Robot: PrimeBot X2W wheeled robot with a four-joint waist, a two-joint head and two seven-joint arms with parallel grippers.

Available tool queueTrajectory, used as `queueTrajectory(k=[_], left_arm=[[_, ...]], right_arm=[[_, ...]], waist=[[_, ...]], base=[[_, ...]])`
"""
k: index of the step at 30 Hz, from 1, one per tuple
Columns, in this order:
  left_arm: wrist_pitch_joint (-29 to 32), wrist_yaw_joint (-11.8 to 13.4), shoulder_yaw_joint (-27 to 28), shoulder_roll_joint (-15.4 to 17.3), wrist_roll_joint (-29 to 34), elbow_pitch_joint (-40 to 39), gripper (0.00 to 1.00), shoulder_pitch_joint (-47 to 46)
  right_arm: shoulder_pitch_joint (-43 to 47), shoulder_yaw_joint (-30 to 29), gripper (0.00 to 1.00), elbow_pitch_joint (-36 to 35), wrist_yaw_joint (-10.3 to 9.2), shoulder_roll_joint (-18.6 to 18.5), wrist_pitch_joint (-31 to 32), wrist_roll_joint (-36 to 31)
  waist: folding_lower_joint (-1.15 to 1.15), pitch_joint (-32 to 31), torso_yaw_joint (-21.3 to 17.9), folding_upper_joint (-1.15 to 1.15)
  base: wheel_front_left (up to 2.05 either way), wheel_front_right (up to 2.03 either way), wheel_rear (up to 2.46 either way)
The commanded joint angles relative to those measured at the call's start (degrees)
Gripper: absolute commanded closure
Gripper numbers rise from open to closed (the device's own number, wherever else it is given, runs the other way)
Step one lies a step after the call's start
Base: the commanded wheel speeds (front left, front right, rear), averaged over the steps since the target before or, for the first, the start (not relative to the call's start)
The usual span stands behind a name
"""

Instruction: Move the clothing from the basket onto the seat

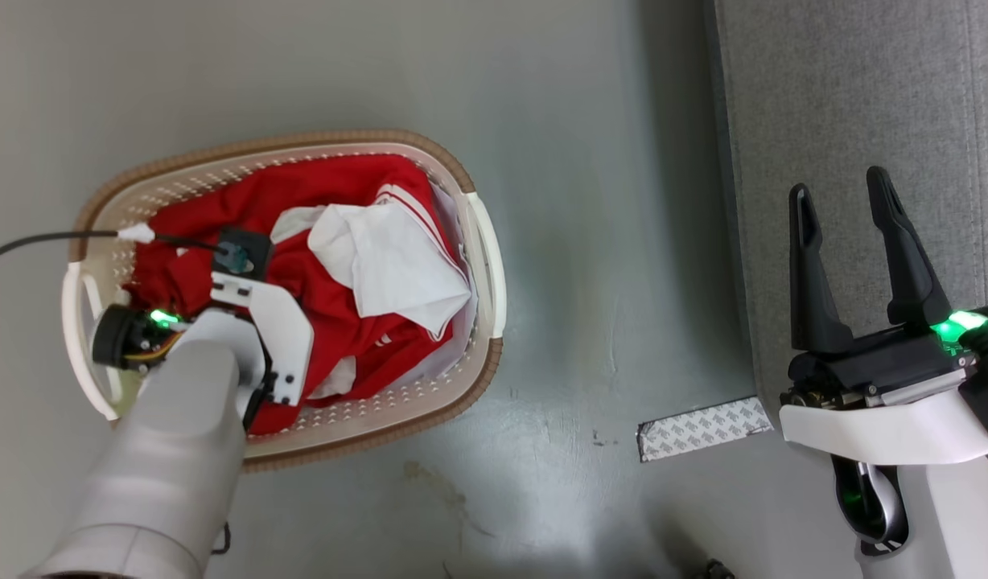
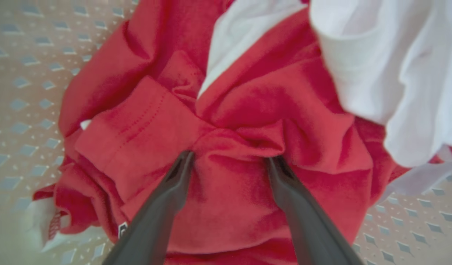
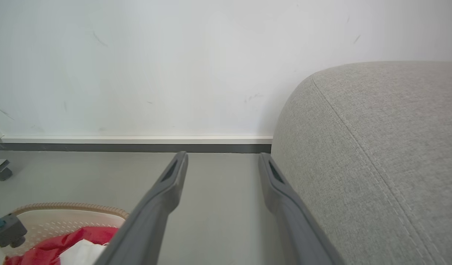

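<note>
Illumination: even and diffuse, with soft-edged shadows.

Head view: sharp throughout. The floor [image 1: 582, 121] carries a pale sheen at near centre. A dim shadow band runs along the left flank of the seat [image 1: 864, 96]. Green indicator lights [image 1: 957, 326] glow on both wrists.

Left wrist view: soft focus overall. The clothing [image 2: 229, 191] blurs at close range, and its white portion at right is almost washed out. The basket [image 2: 27, 92] perforations smear toward the left edge.

Right wrist view: the wall [image 3: 137, 55] is bright and the seat weave is crisp.
</note>
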Motion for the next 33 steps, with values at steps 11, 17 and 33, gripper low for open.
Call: queueTrajectory(k=[11, 17, 33], left_arm=[[-1.06, -0.84, -2.24, 0.51, 0.23, 0.26, 0.00, -2.83], [-1.09, -1.44, -3.66, -0.34, 0.48, 0.33, 1.00, -2.99], [-15.26, -3.00, -2.19, -5.14, -5.72, -0.91, 1.00, 7.03]], right_arm=[[-1.48, -0.38, 0.00, -0.68, -0.12, 0.11, 0.03, 0.62], [-1.59, -1.22, 0.00, -0.39, -0.12, 0.11, 0.03, 0.37], [4.14, -5.71, 0.00, 8.27, -0.12, 0.02, 0.03, -1.53]], waist=[[0.00, 4.02, -0.53, 0.00], [0.00, 4.81, 0.30, 0.00], [0.00, -13.40, 8.94, 0.00]], base=[[0.00, 0.00, 0.00], [0.00, 0.00, 0.00], [0.00, 0.00, 0.00]])
